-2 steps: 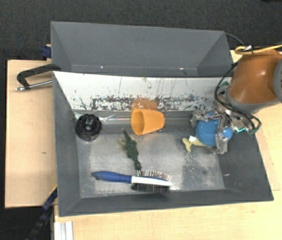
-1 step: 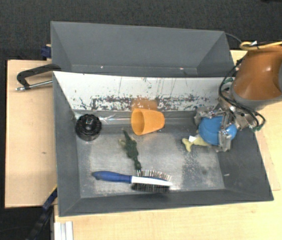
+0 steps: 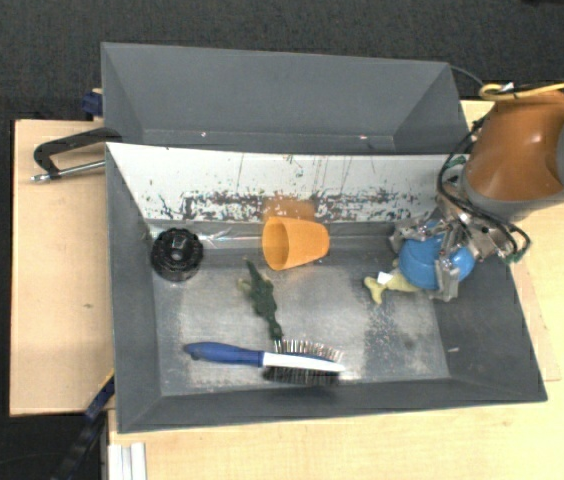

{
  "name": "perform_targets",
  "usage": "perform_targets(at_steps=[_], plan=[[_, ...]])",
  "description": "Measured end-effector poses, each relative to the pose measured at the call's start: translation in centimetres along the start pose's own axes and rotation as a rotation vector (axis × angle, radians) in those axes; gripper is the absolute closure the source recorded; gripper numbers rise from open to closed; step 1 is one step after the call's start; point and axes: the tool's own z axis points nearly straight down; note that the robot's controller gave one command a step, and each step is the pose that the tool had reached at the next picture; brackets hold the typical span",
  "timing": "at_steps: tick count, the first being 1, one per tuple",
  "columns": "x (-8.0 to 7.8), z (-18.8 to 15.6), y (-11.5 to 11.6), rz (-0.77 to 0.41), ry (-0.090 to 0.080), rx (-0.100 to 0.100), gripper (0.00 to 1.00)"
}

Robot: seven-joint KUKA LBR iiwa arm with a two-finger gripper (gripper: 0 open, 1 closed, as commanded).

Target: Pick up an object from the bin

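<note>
From my station I see the gripper (image 3: pixel 443 258) low in the right side of the bin (image 3: pixel 482 353), near the back wall, pressed up against a blue thing (image 3: pixel 419 265), rounded and smooth like a small plastic ball or toy body. The blue thing sits just left of the gripper's metal parts and partly under them. I cannot tell whether the gripper is wide, narrow or clamped on it, since the wrist and its cables (image 3: pixel 487 230) crowd that spot. A pale yellow piece (image 3: pixel 382 286), small and pointed, lies at the blue thing's lower left, touching it or joined to it; I can't say which. Above the gripper the wrist carries a glossy orange cover (image 3: pixel 522 158). The other things lie well apart, to the left. An orange cup (image 3: pixel 295 243), plastic and tapered, lies on its side by the back wall. A black round cap (image 3: pixel 176 252) with a ribbed rim sits in the back left corner. A thin green toy (image 3: pixel 262 301) lies mid-floor. Near the front wall there is a brush (image 3: pixel 262 359) with a blue handle and dark bristles.
</note>
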Motion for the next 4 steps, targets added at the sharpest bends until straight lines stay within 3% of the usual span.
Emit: perform_targets(at_steps=[1, 2, 3, 4], plan=[[-0.6, 1.6, 1.5, 0.219, 0.006, -0.002, 1.0], [2.6, 1.6, 4.9, 0.433, 0.007, -0.002, 1.0], [-0.2, 1.5, 2.0, 0.441, 0.001, -0.003, 1.0], [0.1, 1.4, 1.9, 0.462, 0.0, -0.006, 1.0]])
